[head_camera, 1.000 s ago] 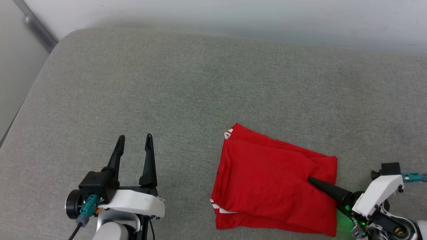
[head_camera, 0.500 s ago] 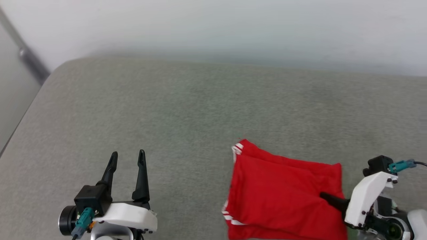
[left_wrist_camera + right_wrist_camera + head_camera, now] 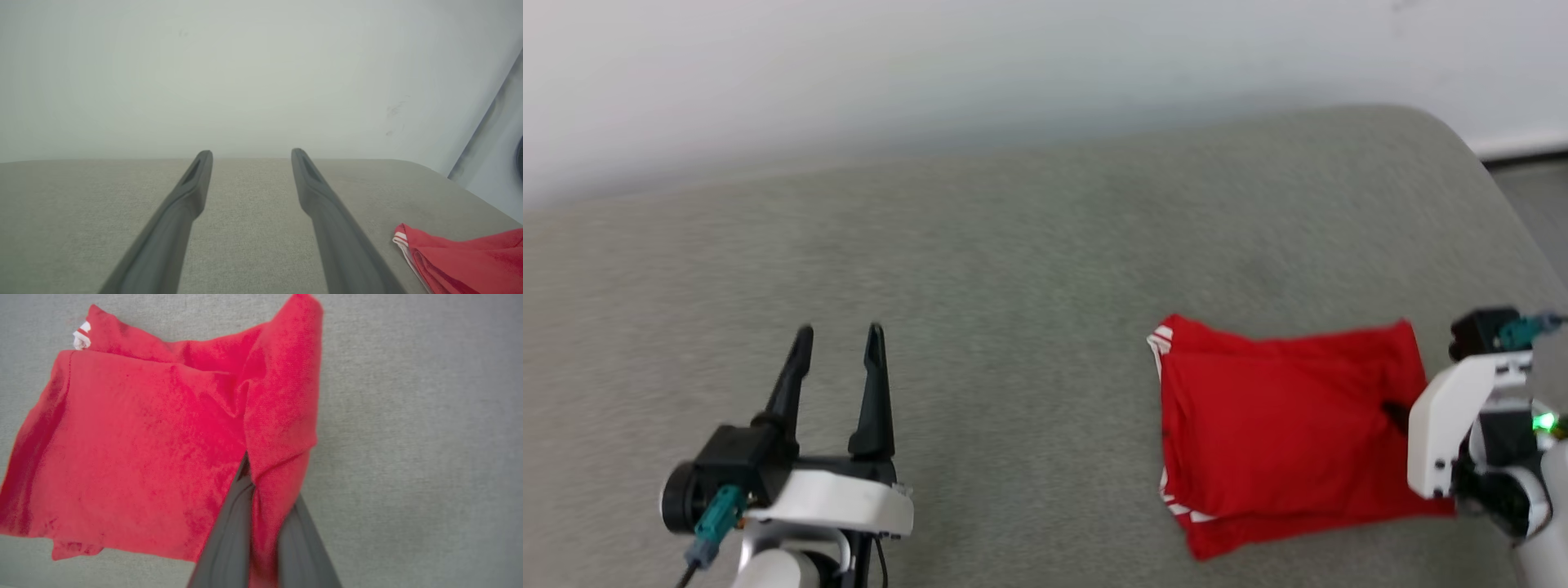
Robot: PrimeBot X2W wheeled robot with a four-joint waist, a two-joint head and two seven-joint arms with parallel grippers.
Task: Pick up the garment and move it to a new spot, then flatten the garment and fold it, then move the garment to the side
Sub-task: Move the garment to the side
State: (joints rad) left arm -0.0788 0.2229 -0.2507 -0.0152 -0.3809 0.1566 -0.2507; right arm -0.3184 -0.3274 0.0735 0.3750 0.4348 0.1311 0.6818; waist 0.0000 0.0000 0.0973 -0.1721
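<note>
The garment is a folded red shirt with white-and-red striped trim at its left corners, lying on the grey cushion at the right. My right gripper is shut on its right edge. In the right wrist view the red garment bunches up and drapes over the right gripper, hiding one fingertip. My left gripper stands open at the lower left, well apart from the cloth, with nothing between its fingers. The left wrist view has the left gripper over bare cushion and a corner of the garment at the lower right.
A pale wall runs behind the cushion. The cushion's rounded right edge drops off to darker floor just beyond the garment. Bare grey fabric lies between the two grippers.
The head camera has swung to the right, so the cushion's right edge has come into view. My right gripper has shut on the garment's right edge. The left gripper stays open.
</note>
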